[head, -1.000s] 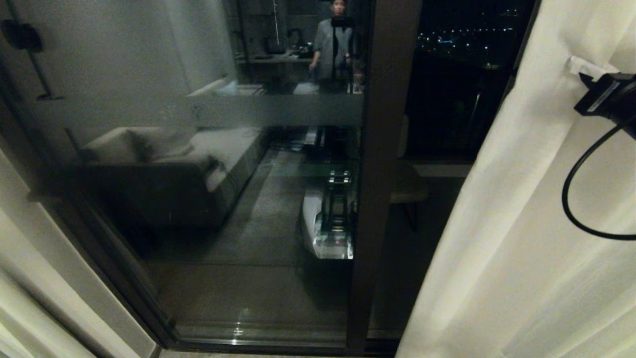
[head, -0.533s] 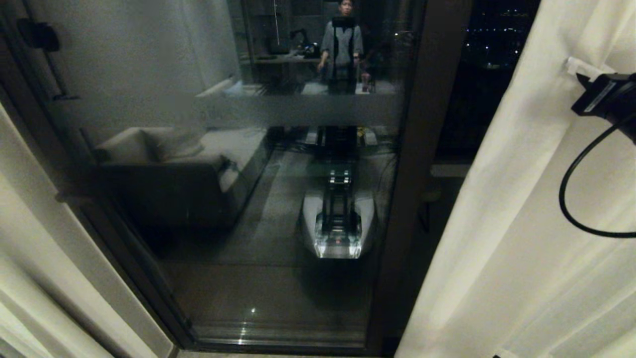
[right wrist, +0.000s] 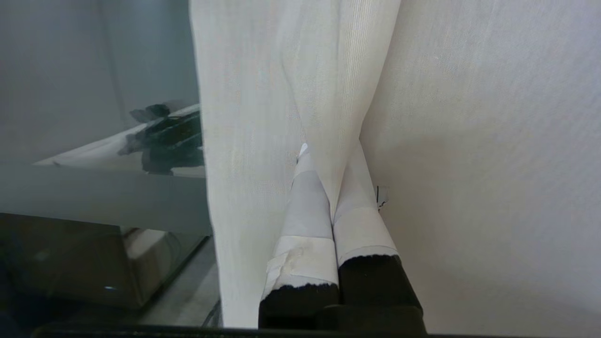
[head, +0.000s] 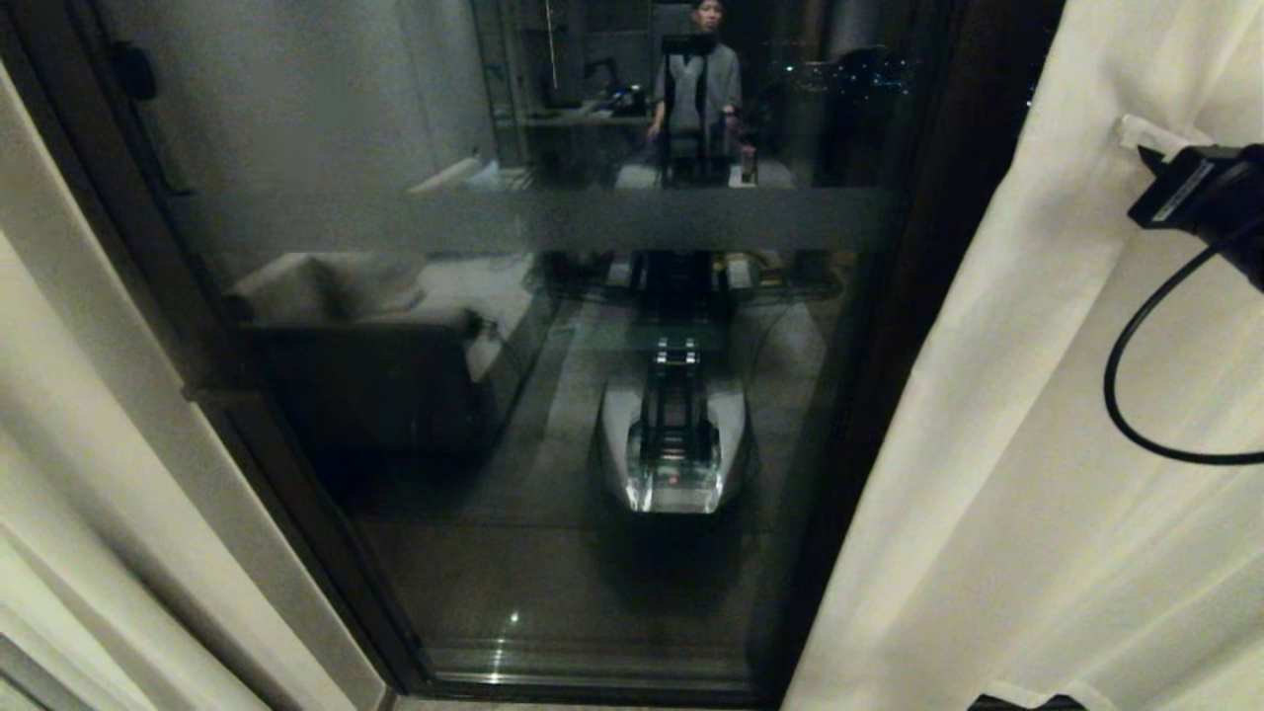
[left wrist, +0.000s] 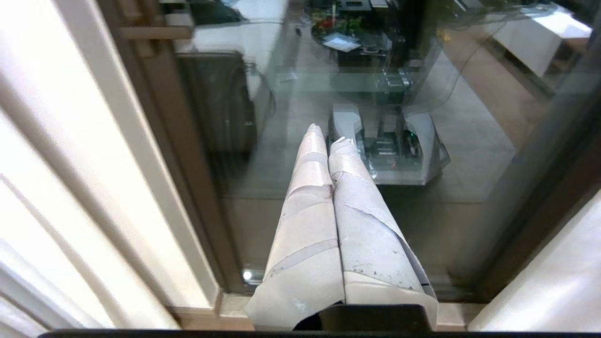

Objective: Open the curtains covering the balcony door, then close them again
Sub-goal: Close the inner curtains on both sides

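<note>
The balcony door (head: 553, 583) fills the middle of the head view, its dark glass reflecting the room and its dark frame post (head: 894, 326) standing right of centre. One cream curtain (head: 1037, 415) hangs at the right, the other (head: 59, 444) at the left edge. My right gripper (head: 1136, 128) is high at the right, shut on a fold of the right curtain (right wrist: 263, 117) near its edge; the fabric runs between the taped fingers (right wrist: 305, 202). My left gripper (left wrist: 328, 138) is shut on nothing and points at the glass (left wrist: 469, 141).
The glass reflects a person (head: 703, 89) standing behind me, my own base (head: 673, 444) and a sofa (head: 365, 336). A black cable (head: 1136, 395) loops below my right wrist. The door's bottom track (head: 592, 681) runs along the floor.
The whole view has shifted: the door's post has slid rightward in the picture. The right curtain, held by my right gripper, now covers more of the dark right pane.
</note>
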